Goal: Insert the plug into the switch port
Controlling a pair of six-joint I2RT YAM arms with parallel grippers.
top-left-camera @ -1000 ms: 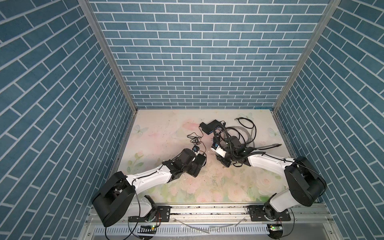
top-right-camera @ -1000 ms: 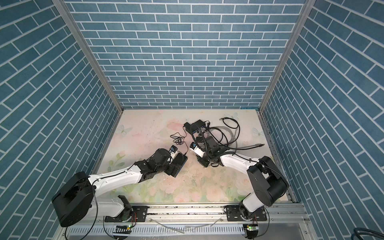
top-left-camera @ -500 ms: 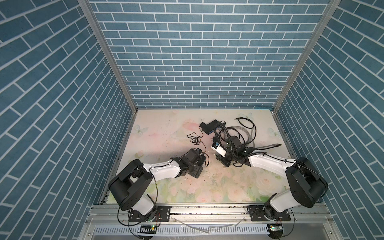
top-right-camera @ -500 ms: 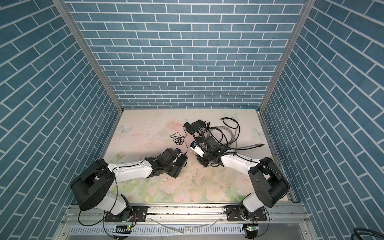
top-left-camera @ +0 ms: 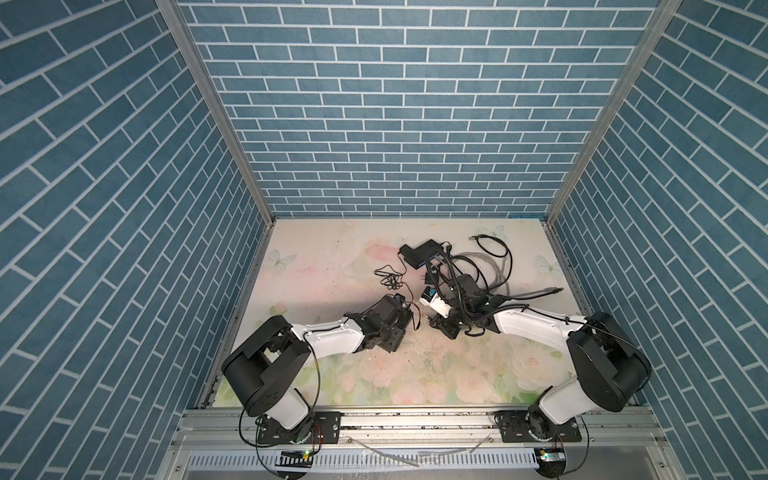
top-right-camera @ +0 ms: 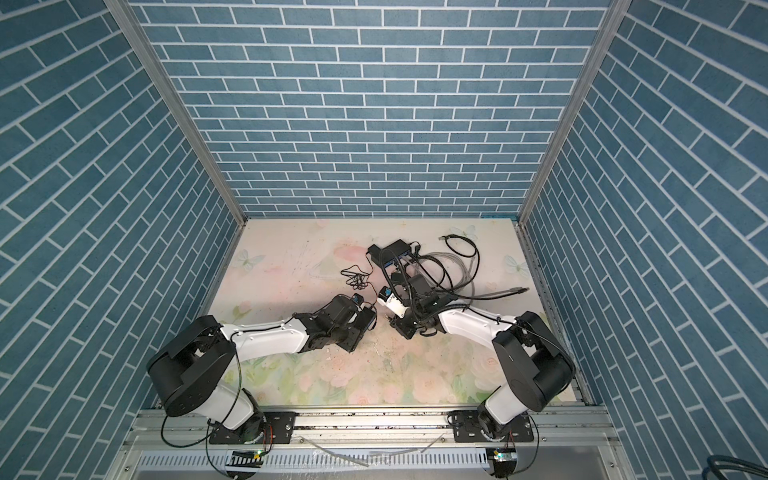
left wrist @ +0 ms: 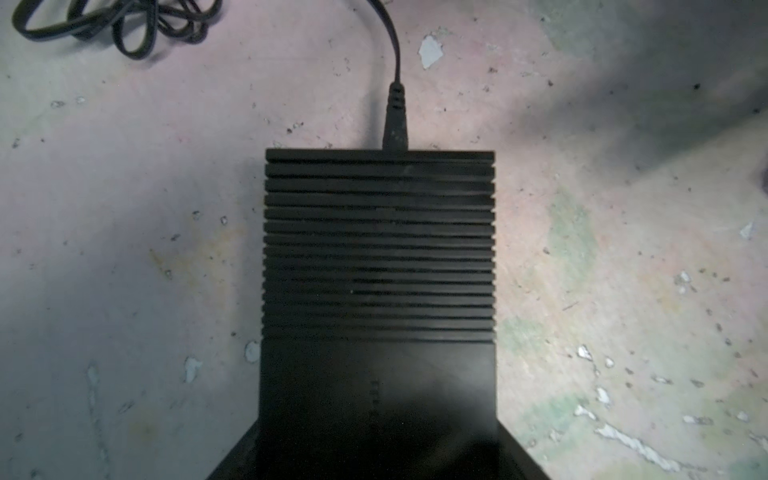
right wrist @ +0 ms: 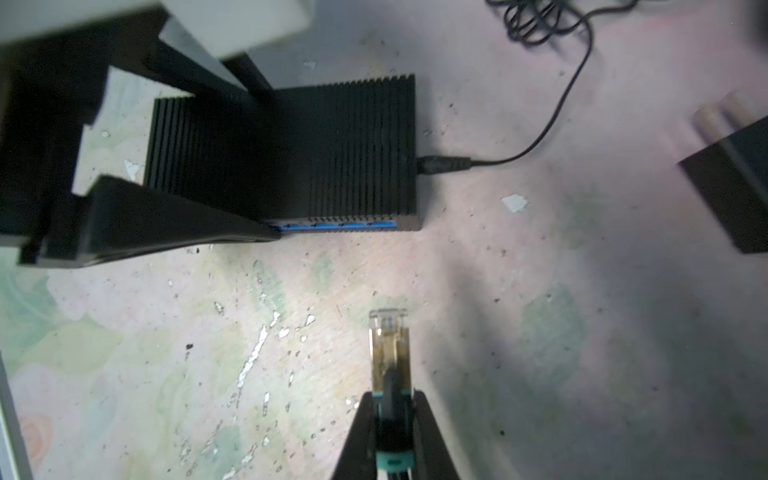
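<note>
A black ribbed box-shaped network switch (left wrist: 379, 249) is seen lying flat on the worn floral-printed table surface (top-left-camera: 332, 266), near the middle, with its row of blue ports (right wrist: 340, 225) along one long side; a thin black power lead (left wrist: 395, 62) is plugged by its barrel connector into one short end and is coiled into a small bundle (left wrist: 116, 25) just beyond. The left gripper (right wrist: 275, 164) is placed over the switch, one black finger along the port side and the other across the opposite side, so that the body is bracketed between jaws held apart; whether the pads press on it cannot be told. The right gripper (right wrist: 392, 395) is clamped on the teal boot (right wrist: 392, 457) of a clear plastic network plug (right wrist: 388, 340), which juts out beyond the fingertips; the plug is held above the table, near the port side of the switch but apart from it, and no port is entered. A black block with pale prongs (right wrist: 731, 187) is visible beyond the lead; in both top views a tangle of black and clear cables (top-left-camera: 478, 266) is spread behind the right arm.
</note>
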